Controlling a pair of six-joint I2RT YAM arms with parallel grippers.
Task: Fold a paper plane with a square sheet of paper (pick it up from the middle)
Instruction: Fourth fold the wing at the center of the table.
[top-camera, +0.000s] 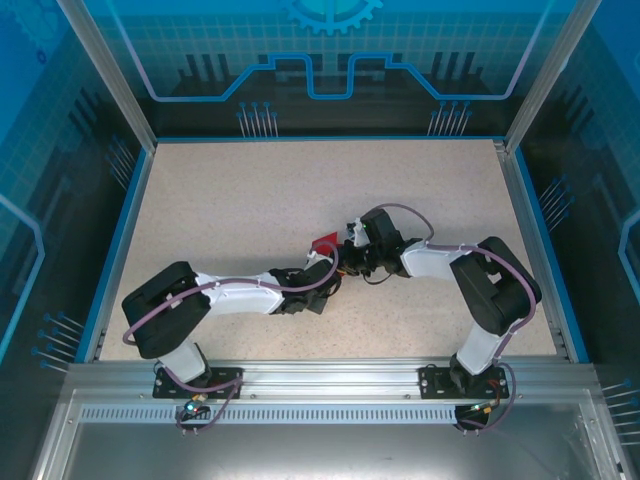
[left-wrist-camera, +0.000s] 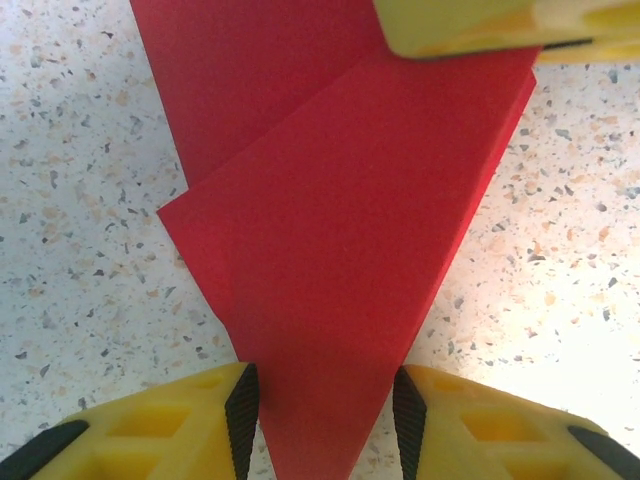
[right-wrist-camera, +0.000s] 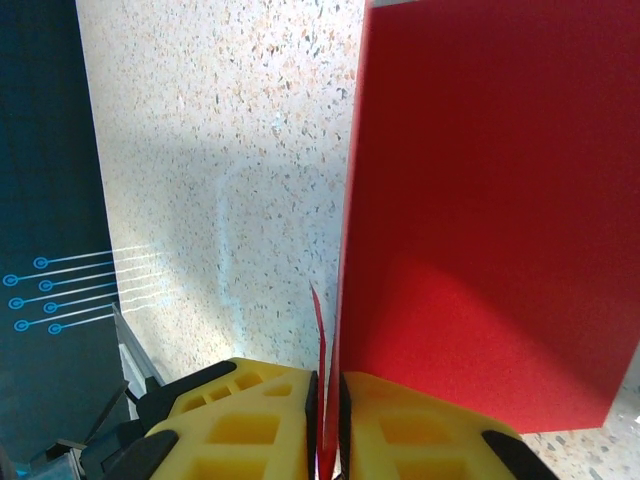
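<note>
Right fingers (right-wrist-camera: 265, 425) pinch nearly shut on an edge of the folded red sheet (right-wrist-camera: 480, 220); left fingers (left-wrist-camera: 160, 430) stand half-open astride its pointed tip. Mid-fold, seemingly: next wants a firm left grip and a straight crease.

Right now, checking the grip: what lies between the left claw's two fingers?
The pointed end of the folded red paper sits inside the left claw, seen in the left wrist view.
</note>
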